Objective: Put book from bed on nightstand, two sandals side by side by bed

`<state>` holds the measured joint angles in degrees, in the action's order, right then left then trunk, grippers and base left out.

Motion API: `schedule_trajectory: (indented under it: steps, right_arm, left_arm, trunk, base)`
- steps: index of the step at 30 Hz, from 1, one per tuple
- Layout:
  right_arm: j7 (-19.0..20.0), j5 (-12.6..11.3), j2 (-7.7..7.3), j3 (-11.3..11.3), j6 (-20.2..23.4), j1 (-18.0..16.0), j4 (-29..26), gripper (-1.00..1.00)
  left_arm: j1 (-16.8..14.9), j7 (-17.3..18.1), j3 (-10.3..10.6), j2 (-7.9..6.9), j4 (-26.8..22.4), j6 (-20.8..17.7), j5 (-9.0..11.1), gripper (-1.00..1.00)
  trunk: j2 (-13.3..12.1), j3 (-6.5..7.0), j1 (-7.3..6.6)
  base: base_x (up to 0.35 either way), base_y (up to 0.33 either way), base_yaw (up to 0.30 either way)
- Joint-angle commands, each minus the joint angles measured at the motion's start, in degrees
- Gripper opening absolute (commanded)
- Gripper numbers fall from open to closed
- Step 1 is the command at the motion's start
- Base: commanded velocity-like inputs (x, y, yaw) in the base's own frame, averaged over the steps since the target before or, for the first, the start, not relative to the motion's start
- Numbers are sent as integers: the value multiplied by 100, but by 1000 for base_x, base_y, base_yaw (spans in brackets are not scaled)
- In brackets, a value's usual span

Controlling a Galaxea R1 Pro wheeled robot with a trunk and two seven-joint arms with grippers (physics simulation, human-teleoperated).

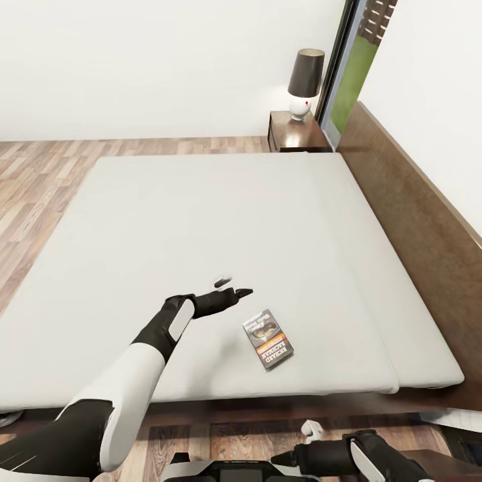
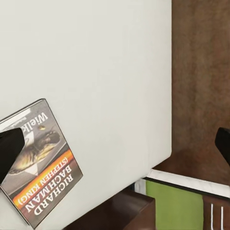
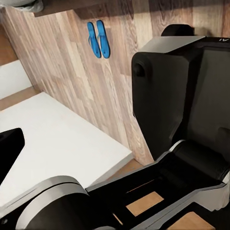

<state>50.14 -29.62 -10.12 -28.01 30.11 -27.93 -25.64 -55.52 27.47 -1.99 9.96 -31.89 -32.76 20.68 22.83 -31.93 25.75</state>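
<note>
**Q:** State the position of your left gripper and its fingers.

**A:** My left gripper hung over the mattress of the bed, near its front edge. Its two fingers stood spread apart and held nothing. I judged the wide spread was there to take the book across its width.

**Q:** Where was the book?

**A:** The book lay flat on the mattress, cover up, just to the right of my left fingertips and nearer the front edge. It was close to them but not touching. In my left wrist view the cover showed beside one dark fingertip, with its orange band and white lettering legible.

**Q:** And the drop-off point?

**A:** The nightstand stood at the far right corner of the bed, next to the headboard. A lamp occupied part of its top. I judged the book would have to land on the bare wood beside the lamp base.

**Q:** Report the right gripper.

**A:** My right gripper hung low in front of the bed frame, near my own base. I could not tell how far apart its fingers stood, nor whether they held anything.

**Q:** Status of the sandals?

**A:** In my right wrist view the sandals lay on the wood floor, side by side, touching or nearly so. I judged that the book remained the open item.
</note>
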Motion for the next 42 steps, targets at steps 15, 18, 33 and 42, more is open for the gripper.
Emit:
schedule_trajectory:
  steps: [15,18,33,42]
  right_arm:
    - [-2,-61,-7,-29,697,-8,-554,100]
    - [-4,-61,-8,-29,698,-6,-554,100]
    - [-4,-61,-8,-29,698,-7,-556,100]
    - [-4,-61,-8,-29,698,-4,-555,100]
  left_arm:
    - [-3,7,-19,4,82,-47,32,100]
    - [-3,7,-20,4,83,-52,32,100]
    - [20,4,-21,4,86,-55,32,100]
    - [29,4,-21,4,86,-55,32,100]
  trunk:
    - [9,-8,3]
    - [9,-8,3]
    - [9,-8,3]
    - [170,-79,91]
  base:
    - [40,0,0]
    - [254,0,0]
    - [24,0,0]
    - [0,0,0]
